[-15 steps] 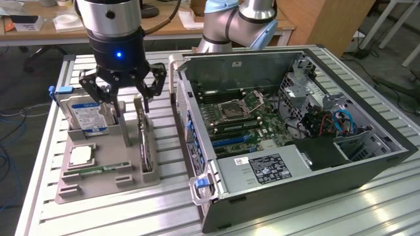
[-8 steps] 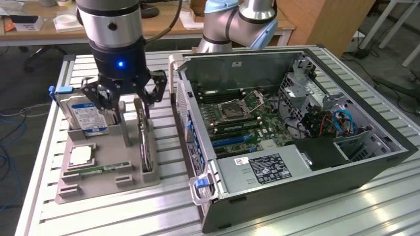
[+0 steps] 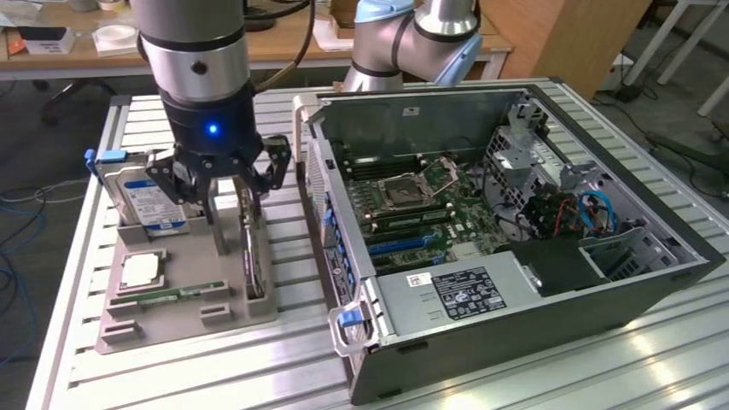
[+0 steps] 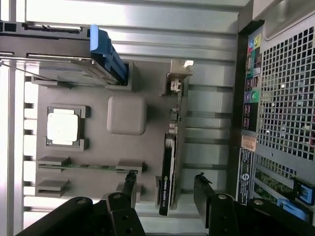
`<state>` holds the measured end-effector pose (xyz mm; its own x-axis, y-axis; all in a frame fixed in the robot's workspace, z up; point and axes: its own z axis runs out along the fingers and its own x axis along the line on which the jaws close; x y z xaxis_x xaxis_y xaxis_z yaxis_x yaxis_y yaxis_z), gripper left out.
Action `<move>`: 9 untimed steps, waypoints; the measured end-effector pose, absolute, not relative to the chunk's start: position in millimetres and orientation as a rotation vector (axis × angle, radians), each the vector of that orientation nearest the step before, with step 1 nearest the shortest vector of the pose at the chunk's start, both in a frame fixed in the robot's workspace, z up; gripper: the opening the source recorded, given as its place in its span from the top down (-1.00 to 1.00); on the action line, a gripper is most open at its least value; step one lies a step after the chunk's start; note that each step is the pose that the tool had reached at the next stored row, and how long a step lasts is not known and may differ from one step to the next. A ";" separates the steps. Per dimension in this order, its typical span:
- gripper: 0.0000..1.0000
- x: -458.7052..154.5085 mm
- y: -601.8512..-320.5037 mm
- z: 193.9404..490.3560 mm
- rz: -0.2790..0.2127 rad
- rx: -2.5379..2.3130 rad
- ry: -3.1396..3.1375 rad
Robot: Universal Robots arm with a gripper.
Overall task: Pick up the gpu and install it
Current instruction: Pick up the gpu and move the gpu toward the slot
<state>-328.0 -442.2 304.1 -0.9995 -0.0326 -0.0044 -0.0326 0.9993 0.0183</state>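
Wrist view looks down past the gripper (image 4: 166, 186), whose jaws stand wide apart and hold nothing. Between them, clear of both fingers (image 4: 130, 186), the gpu (image 4: 168, 162) stands on edge in a slot of the grey holder (image 4: 127, 115), with its silver bracket (image 4: 177, 81) at the end away from the jaws. White lettering runs along the card's black edge, too small to read.

Outside one finger lies the memory stick (image 4: 83, 166), with the processor (image 4: 63, 126) beyond it. Further off stands the hard drive (image 4: 64, 70) with its blue clip (image 4: 106, 51). Outside the other finger is the computer case (image 4: 280, 98). Its rear panel shows coloured ports (image 4: 252, 93) and an orange sticker (image 4: 248, 143), neither legible.

In the exterior view the drive carries a blue-and-white label, and a black-and-white label (image 3: 462, 290) sits on the power supply inside the open case — no print on either can be made out.
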 end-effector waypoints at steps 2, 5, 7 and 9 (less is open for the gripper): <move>-0.18 -328.0 -443.7 300.4 0.029 -0.051 3.137; -0.18 -328.1 -444.6 294.9 0.029 -0.051 3.137; -0.18 -326.6 -444.7 291.4 0.029 -0.051 3.136; -0.18 -322.9 -444.3 287.7 0.029 -0.051 3.136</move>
